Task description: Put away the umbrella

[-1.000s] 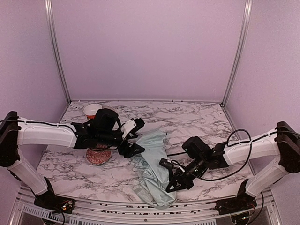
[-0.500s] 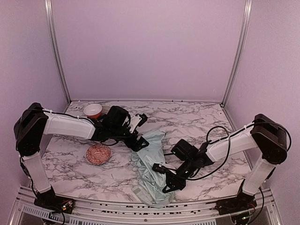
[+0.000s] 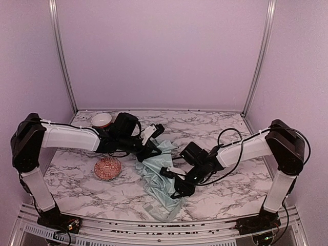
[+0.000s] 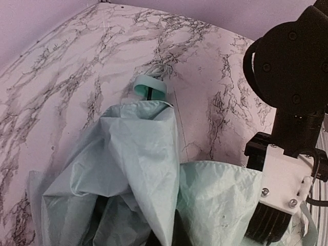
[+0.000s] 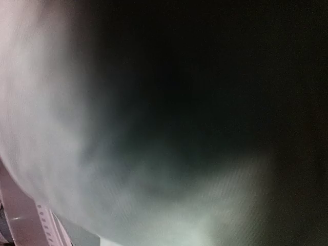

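Marble-print table (image 3: 225, 128), lilac walls, metal corner posts. The umbrella (image 3: 158, 180) lies collapsed mid-table, its pale mint fabric in a long crumpled heap running from the centre toward the near edge.

In the left wrist view the fabric (image 4: 138, 169) is bunched in loose folds, with dark lining showing in the gaps low down. The small mint handle (image 4: 154, 82) rests on the marble just past the fabric, with a bit of black shaft at it.

The left gripper (image 3: 151, 149) is raised at the far end of the heap. It's shut, but I can't tell whether it has any fabric.

The right gripper (image 3: 177, 185) is down on the heap's right side. Its wrist view is a dark blur with pale cloth against the lens, so I can't tell its grip either.

A ribbed black wrist camera (image 4: 269, 223) on a white block touches the fabric. It belongs to the right arm.

The red patterned bowl (image 3: 107, 168) sits left of the umbrella, apart from it. The white bowl (image 3: 101, 120) is in the far-left corner.
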